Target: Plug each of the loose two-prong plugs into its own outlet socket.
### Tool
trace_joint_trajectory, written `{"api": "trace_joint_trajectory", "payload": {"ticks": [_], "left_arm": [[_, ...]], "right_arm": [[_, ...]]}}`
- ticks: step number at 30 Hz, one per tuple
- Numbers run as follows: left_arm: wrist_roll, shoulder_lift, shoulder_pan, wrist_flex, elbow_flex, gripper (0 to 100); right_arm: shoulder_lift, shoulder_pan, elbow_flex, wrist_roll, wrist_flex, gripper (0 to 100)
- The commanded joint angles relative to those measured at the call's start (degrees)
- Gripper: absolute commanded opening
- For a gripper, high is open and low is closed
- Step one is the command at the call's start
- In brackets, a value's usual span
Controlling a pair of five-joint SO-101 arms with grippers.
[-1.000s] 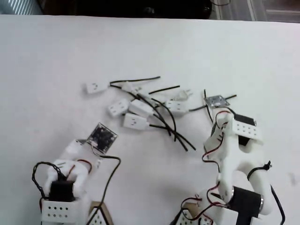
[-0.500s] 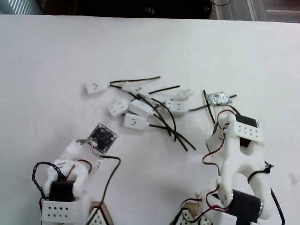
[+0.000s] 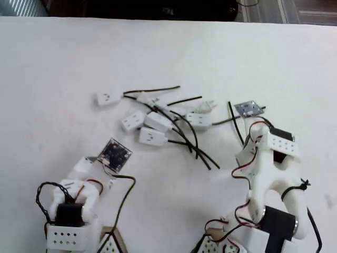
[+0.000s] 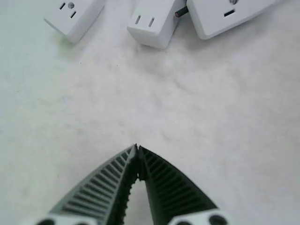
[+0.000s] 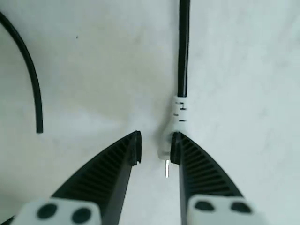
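My right hand (image 5: 154, 147) has eased to the right, narrowly open, the white black-corded two-prong plug (image 5: 176, 118) lying between its jaws; still to be gripped

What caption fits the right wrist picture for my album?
Open right claw with a white plug between its tips.

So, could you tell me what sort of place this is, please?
Probably a robotics lab or workshop bench: a plain white table, a left arm and right arm with exposed wiring, and a heap of sockets and short-corded plugs laid out as practice pieces.
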Motion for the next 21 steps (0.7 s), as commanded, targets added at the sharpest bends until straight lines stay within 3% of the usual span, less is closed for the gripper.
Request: {"api": "trace_joint_trajectory", "payload": {"ticks": [1,8,18,21], "left_arm": [[-0.4,-0.1,-0.5,0.4,-0.2,2],[-0.4,-0.1,-0.5,0.4,-0.2,2],[-0.4,-0.1,-0.5,0.4,-0.2,2],[-0.4,-0.1,-0.5,0.4,-0.2,2]], "right_arm": [[4.2,1.4,-2.3,2.9,-1.3,11.7],[10.1,3.3,-2.4,3.4,-6.7,11.5],[10.3,6.6,-4.4,7.2,-5.9,9.6],[8.7,6.5,-5.5,7.1,-1.4,13.9]]}}
